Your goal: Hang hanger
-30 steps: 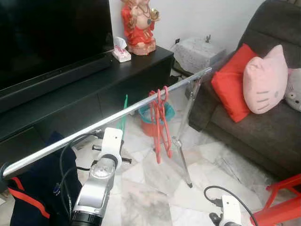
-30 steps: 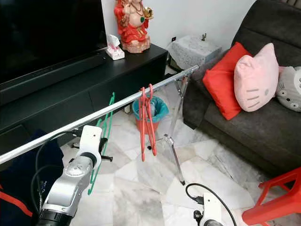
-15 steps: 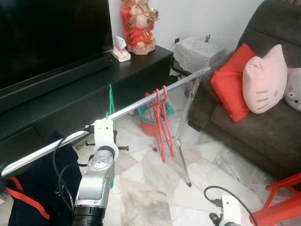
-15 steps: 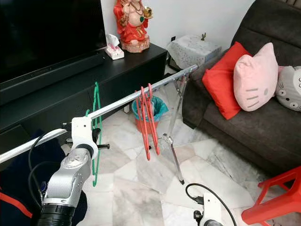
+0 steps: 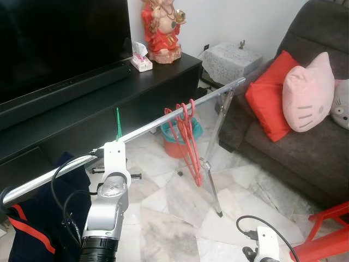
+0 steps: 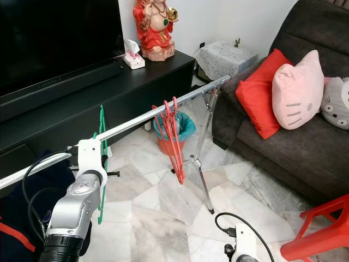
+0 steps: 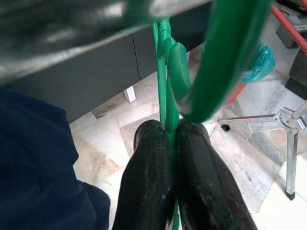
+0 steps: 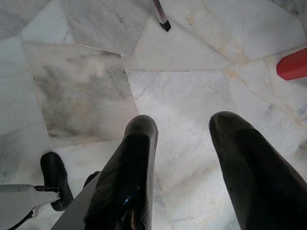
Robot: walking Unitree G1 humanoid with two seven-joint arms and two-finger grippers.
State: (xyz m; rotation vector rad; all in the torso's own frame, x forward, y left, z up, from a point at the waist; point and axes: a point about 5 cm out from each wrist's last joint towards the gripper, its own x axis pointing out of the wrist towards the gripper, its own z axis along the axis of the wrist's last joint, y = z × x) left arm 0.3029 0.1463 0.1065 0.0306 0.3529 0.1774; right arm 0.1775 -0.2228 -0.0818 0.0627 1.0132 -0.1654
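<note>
Left claw is up at the silver rail, black fingers pinched tight on the neck of the green hanger, and the wrist view catches the green hook curling up against the rail right above the fingertips. From the head views the hanger's tip pokes above the rail just past the arm's white wrist, its body dangling below on the far side, over the marble floor. Beneath the rail's left end hangs a dark blue garment with red trim. Behind that runs the long black TV bench, with a tissue box and a red figurine at its right end. Moving along the rail, a bunch of red hangers hangs near the middle, a teal-lined bin on the floor behind them. At the rail's right end, a metal stand leg props it up. Then the dark sofa with a red cushion and a pink cat cushion. Low on the right, the right claw hangs over the floor tiles, fingers spread apart, holding nothing, a red stool just beside.
</note>
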